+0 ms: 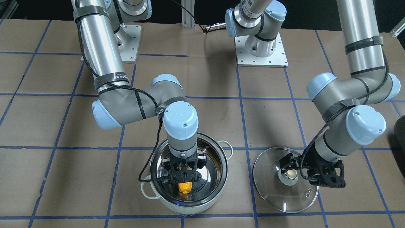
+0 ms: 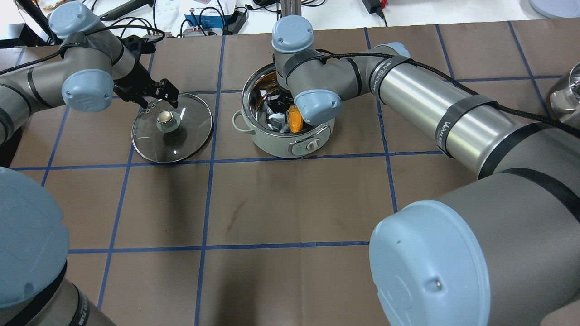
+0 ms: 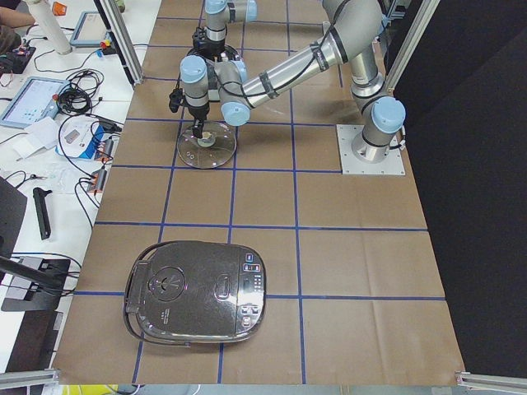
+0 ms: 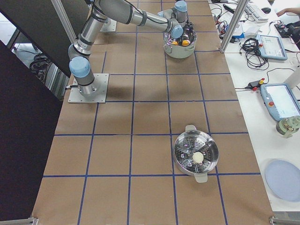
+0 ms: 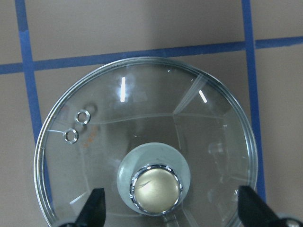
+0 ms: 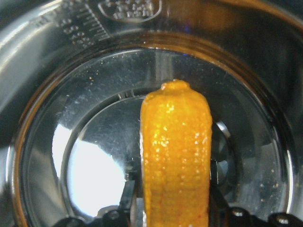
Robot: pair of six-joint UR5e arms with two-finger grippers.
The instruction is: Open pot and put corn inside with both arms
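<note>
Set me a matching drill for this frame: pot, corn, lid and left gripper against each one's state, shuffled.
1 pot
2 corn
3 lid
4 left gripper

A open, straddling the knob
B flat on the table
C uncovered
D being released by the right gripper, within the pot

Pairs: 1-C, 2-D, 3-B, 4-A

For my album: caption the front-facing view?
Right gripper releases corn inside the open pot; left gripper open over the lid.
</note>
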